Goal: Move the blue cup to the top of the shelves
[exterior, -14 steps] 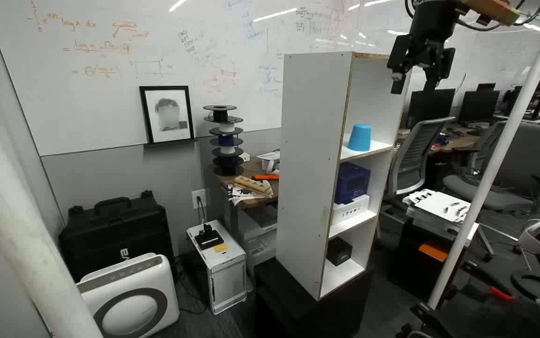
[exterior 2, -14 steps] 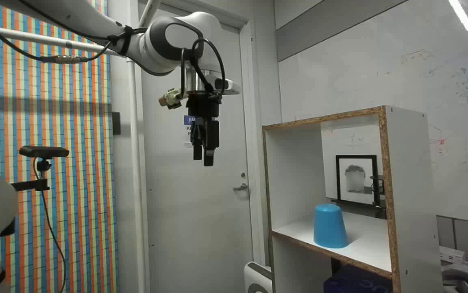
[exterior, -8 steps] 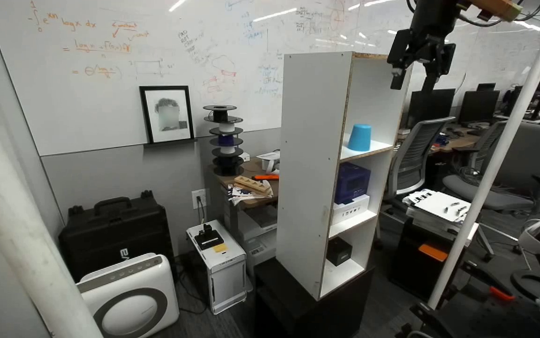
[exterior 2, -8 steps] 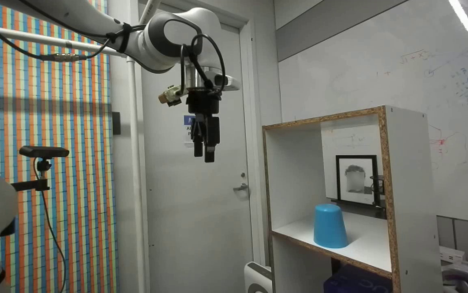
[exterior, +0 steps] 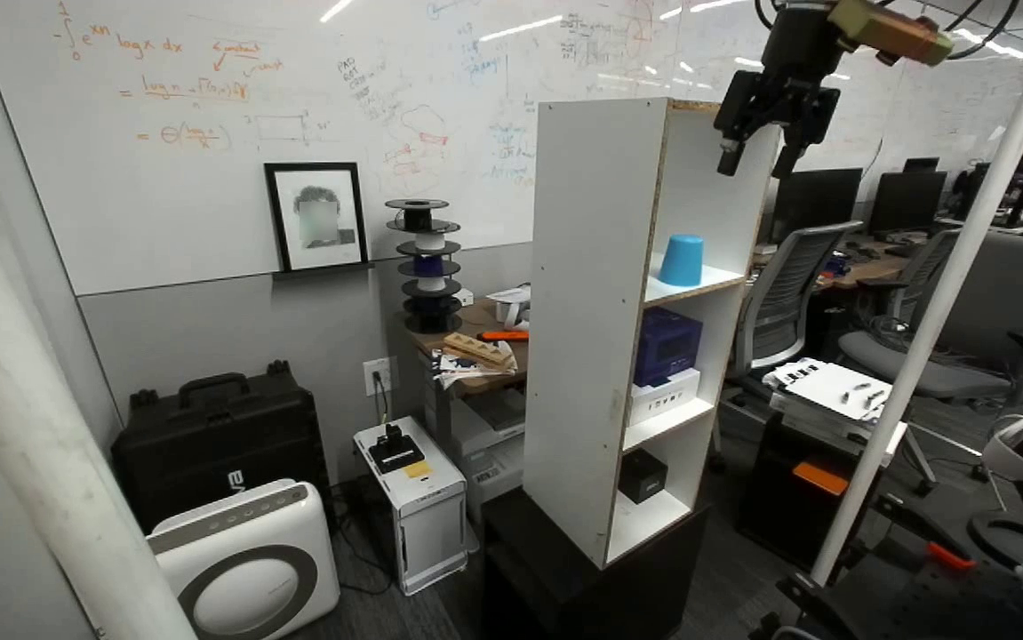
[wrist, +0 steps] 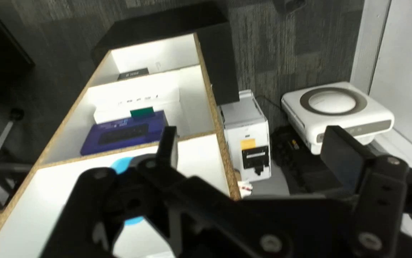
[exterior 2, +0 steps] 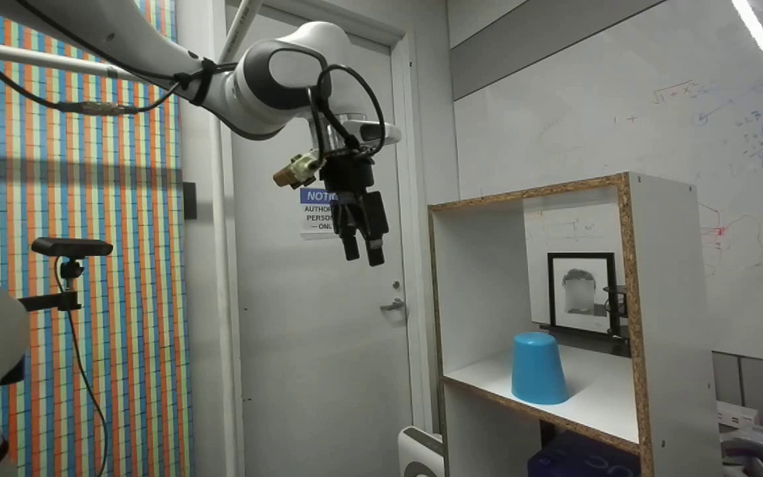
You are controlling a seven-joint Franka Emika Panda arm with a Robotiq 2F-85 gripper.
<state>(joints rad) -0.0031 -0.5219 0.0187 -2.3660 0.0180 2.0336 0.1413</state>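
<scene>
in an exterior view, the shelves hold the blue cup in the top compartment, wide end down; a purple box on a white box in the middle one; a black box in the lowest. in an exterior view, the tool hangs at the cup's ten o'clock, well apart. in the wrist view, its fingers are spread wide; it partly hides the cup, toward eight o'clock.
</scene>
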